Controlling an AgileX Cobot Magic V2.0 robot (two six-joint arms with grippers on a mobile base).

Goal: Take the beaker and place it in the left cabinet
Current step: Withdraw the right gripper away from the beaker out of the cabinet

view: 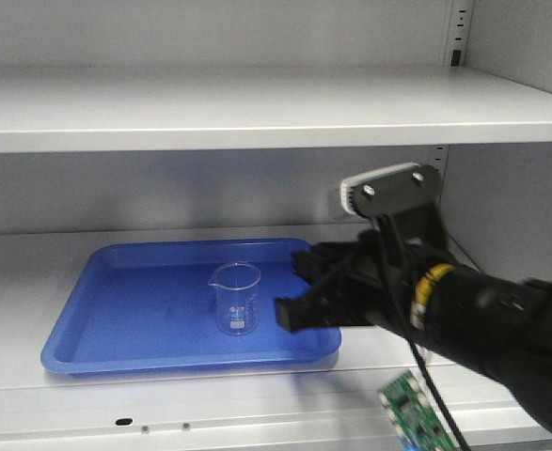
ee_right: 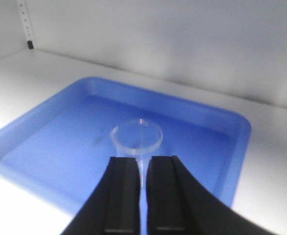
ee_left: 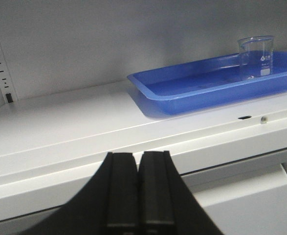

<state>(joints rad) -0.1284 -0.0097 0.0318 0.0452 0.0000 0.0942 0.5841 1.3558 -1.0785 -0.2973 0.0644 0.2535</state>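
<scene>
The beaker [view: 235, 299], small and clear with white marks, stands upright in a blue tray [view: 116, 282] on a shelf of the left cabinet [view: 31, 282]. My right gripper [view: 290, 291] hovers just right of it over the tray, a small gap away. From the right wrist, the beaker [ee_right: 136, 136] sits just past the tips of my right gripper [ee_right: 143, 159], whose jaws are shut with only a sliver between them and nothing held. My left gripper [ee_left: 138, 154] is shut and empty, low in front of the shelf edge, with the beaker [ee_left: 255, 58] far off to its upper right.
Another grey shelf [view: 257, 108] hangs close above the tray. Slotted strips [view: 460, 28] run up the back wall. A green circuit board [view: 412, 413] dangles under the right arm. Grey panels [ee_left: 241, 196] lie below the shelf's front lip.
</scene>
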